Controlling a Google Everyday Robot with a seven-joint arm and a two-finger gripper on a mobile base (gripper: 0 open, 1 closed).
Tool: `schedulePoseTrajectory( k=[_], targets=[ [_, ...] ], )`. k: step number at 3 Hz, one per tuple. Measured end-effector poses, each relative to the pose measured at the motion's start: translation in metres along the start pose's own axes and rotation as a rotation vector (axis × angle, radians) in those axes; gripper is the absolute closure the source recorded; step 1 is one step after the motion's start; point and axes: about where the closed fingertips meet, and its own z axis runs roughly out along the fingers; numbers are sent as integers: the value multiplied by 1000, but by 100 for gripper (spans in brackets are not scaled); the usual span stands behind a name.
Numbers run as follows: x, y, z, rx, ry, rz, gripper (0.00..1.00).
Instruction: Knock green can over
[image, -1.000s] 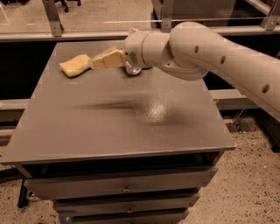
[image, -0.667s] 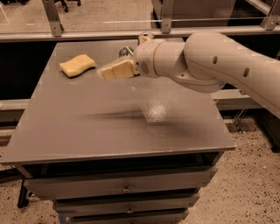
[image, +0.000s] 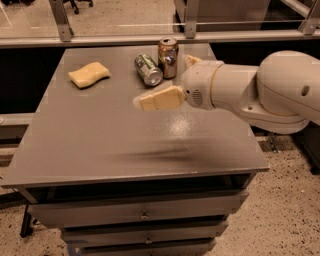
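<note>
The green can (image: 148, 69) lies on its side on the grey table (image: 100, 135) near the back edge, its silver top facing the front. An orange-brown can (image: 168, 57) stands upright right beside it, to its right. My gripper (image: 167, 81) hovers over the table just in front of and to the right of both cans. One cream finger (image: 160, 98) points left, and the tip of the other finger (image: 192, 61) shows behind the wrist. The fingers stand apart and hold nothing.
A yellow sponge (image: 89, 74) lies at the back left of the table. My large white arm (image: 270, 92) reaches in from the right. A rail with glass panels (image: 150, 37) runs behind the table. Drawers (image: 145, 215) sit below the tabletop.
The arm and gripper have pulled back toward the front right. This uncovers both cans, which the arm hid before. The green can now lies on its side.
</note>
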Motion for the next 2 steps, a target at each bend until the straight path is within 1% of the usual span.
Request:
schedulePoseTrajectory(
  k=[1, 2],
  targets=[
    [11, 4, -43, -30, -57, 45, 0],
    [10, 4, -42, -31, -56, 43, 0]
  ],
)
